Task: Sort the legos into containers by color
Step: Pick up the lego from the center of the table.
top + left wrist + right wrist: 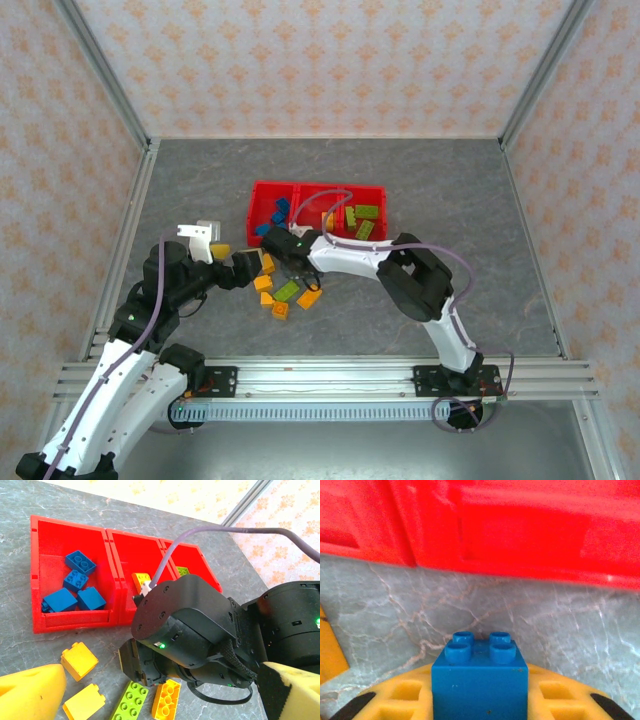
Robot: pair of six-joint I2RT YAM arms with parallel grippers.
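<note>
A blue lego [479, 677] sits clamped between the yellow pads of my right gripper [479, 692], just above the table in front of the red containers [520, 535]. From above, the right gripper [279, 244] is low at the near wall of the containers [262, 186]. My left gripper [243, 270] stands open just left of it, its yellow fingers [30, 695] spread either side of the right wrist. Loose yellow legos [79, 661], a green lego [130, 700] and an orange one [166, 698] lie on the table. The left bin holds blue legos [75, 582], the middle a yellow one [141, 580], the right green ones [362, 220].
The two grippers are close together by the loose pile [285, 292]. The right arm's purple cable [170, 555] loops over the bins. Metal frame posts [125, 120] and patterned walls bound the grey table.
</note>
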